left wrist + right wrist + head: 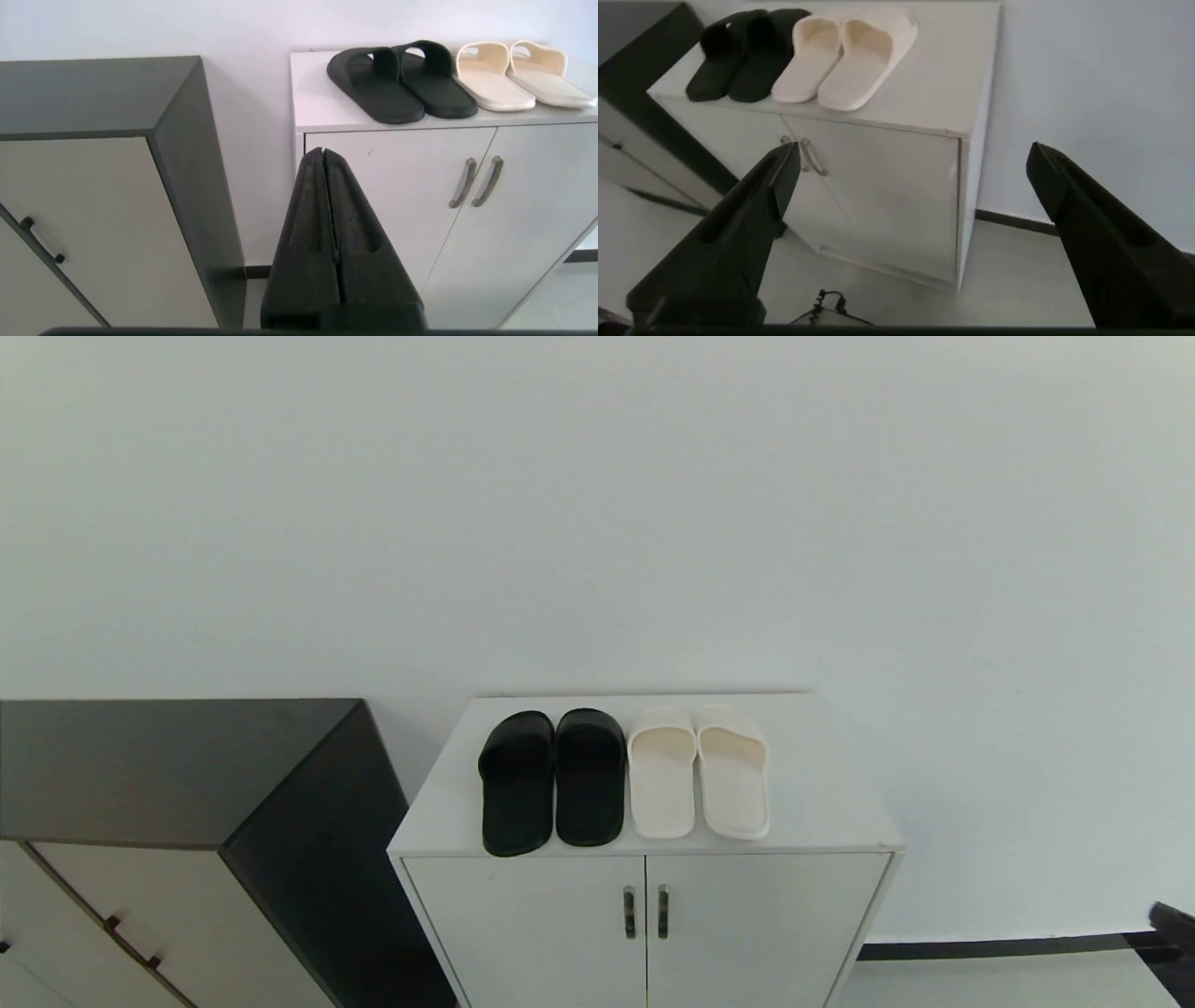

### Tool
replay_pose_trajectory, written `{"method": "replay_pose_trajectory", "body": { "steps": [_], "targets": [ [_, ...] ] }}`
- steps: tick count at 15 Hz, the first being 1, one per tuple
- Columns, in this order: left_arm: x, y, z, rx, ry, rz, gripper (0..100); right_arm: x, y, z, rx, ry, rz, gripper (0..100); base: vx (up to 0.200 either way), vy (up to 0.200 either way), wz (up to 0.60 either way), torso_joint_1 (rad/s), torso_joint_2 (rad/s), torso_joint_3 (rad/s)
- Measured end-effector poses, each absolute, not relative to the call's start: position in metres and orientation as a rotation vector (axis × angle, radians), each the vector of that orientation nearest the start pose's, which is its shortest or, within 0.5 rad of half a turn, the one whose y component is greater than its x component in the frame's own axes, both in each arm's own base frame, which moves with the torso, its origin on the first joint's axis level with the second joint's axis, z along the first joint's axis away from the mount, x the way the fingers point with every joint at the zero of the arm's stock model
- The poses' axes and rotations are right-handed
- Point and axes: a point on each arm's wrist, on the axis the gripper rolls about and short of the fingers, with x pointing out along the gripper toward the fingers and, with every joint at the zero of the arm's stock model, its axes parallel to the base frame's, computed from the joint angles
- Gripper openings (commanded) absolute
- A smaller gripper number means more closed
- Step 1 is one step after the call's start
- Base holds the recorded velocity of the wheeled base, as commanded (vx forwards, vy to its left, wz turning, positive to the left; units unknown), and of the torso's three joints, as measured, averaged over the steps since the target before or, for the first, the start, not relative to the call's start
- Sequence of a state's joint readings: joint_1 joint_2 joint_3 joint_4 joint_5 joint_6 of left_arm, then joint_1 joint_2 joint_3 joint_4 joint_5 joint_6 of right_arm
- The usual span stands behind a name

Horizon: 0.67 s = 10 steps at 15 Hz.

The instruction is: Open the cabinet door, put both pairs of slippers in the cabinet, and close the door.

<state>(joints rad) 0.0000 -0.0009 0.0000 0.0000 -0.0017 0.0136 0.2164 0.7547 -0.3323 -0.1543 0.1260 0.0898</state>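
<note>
Black slippers (551, 779) and cream slippers (698, 772) sit side by side atop the white cabinet (822, 807), doors (551, 933) shut; left tool (324, 163) pressed together, right tool (912, 159) spread wide.

Soft, even light all round, nothing harsh. The left pincer (324, 157) looms up close as a near-black mass showing little detail. Beyond it the white cabinet (392, 187) stands bright, and a grey shadow lies on the wall (252, 140) between it and the dark cabinet (93, 93), whose top carries a dull sheen. The black slippers (402, 75) throw only faint shadows. Below the right pincer (912, 154), dark too, the floor (896, 299) shows pale. In the head view the wall dims gently toward the corners.
</note>
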Motion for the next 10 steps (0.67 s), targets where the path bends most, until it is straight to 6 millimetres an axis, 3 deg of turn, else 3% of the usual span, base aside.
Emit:
{"method": "replay_pose_trajectory", "body": {
  "steps": [3, 7, 10],
  "targets": [
    [-0.023, 0.000, 0.075, 0.014, -0.001, -0.003, 0, 0.102, 0.050, 0.181, 0.050, 0.294, 0.380, 100, 0.000, 0.000, 0.00, 0.000, 0.00, 0.000],
    [-0.023, 0.000, 0.076, 0.014, 0.004, -0.004, 0, 0.148, 0.119, 0.178, 0.051, 0.324, 0.318, 100, 0.000, 0.000, 0.00, 0.000, 0.00, 0.000],
    [-0.022, 0.000, 0.076, 0.014, 0.005, -0.004, 0, 0.198, 0.175, 0.177, 0.046, 0.304, 0.206, 100, 0.000, 0.000, 0.00, 0.000, 0.00, 0.000]
  ]
}}
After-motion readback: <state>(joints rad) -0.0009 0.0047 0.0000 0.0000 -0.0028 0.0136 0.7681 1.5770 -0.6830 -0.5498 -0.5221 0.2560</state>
